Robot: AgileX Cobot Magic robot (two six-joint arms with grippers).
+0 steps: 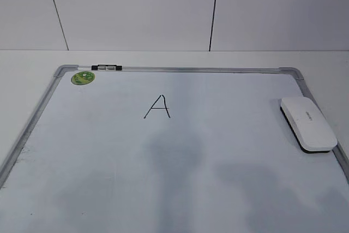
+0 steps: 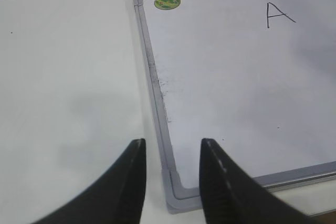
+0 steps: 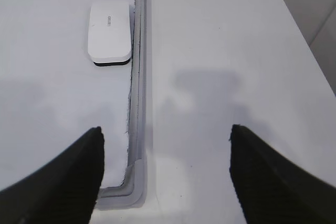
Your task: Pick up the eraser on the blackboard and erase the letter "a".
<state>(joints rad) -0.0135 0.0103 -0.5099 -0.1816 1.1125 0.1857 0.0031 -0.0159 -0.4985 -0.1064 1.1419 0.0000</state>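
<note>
On glossy metal-framed blackboard [image 1: 180,189]: rounded white plastic eraser [image 1: 308,123], dark base.

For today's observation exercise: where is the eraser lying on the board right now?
In the exterior view the eraser lies flat on the blackboard at its right side, close along the right frame rail near the top right corner, well right of the letter.

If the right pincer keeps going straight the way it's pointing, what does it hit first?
Probably the blackboard frame or bare table beside it; the eraser sits left of the right pincer line. Depth is unclear.
</note>
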